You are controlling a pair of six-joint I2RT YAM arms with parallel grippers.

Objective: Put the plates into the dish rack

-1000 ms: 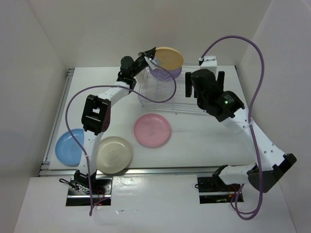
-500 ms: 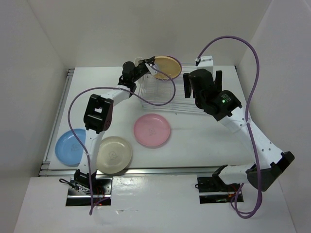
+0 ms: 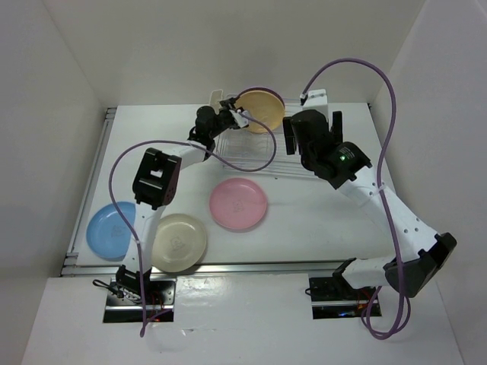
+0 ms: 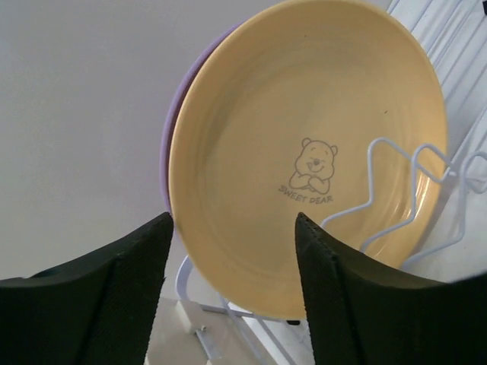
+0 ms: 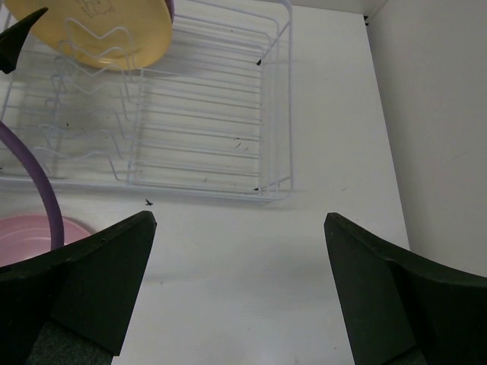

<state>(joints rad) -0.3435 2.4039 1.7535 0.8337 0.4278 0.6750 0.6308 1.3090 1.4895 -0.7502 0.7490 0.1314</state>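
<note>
Top view, clock directions taken from the table (image 3: pixel 319 228) centre.

- Dish rack (image 5: pixel 205 114) sits at 12 o'clock. The yellow plate (image 4: pixel 304 152) stands on edge in the slots at the rack's 11 o'clock end. The purple plate (image 4: pixel 186 80) stands directly behind it, with only a rim crescent showing.
- Left gripper (image 4: pixel 232 228): fingers spread, facing the yellow plate's hollow side. The plate lies beyond the tips and nothing is pinched. The rack wires appear to carry it.
- Right gripper (image 5: pixel 240 220): fingers spread wide and empty, hanging high above the rack's right end.
- Flat on the table: pink plate (image 3: pixel 239 204) near centre, cream plate (image 3: pixel 179 242) at 7 o'clock, blue plate (image 3: pixel 112 228) at 8 o'clock.

Judgement: two of the five plates are racked. The step in hand looks like the let-go of the yellow plate, with three plates left.

Next move, as I read it: the left arm draws straight back towards 7 o'clock without clipping the yellow rim or the wires. It then drops to a flat plate, and the pink one is nearest the rack. A plate lying flat gives little to grip, so a finger must get under the rim. The plate must then be tipped upright before it meets a free slot beside the yellow one. The left arm's cable (image 3: pixel 259 156) loops over the rack and could snag.
</note>
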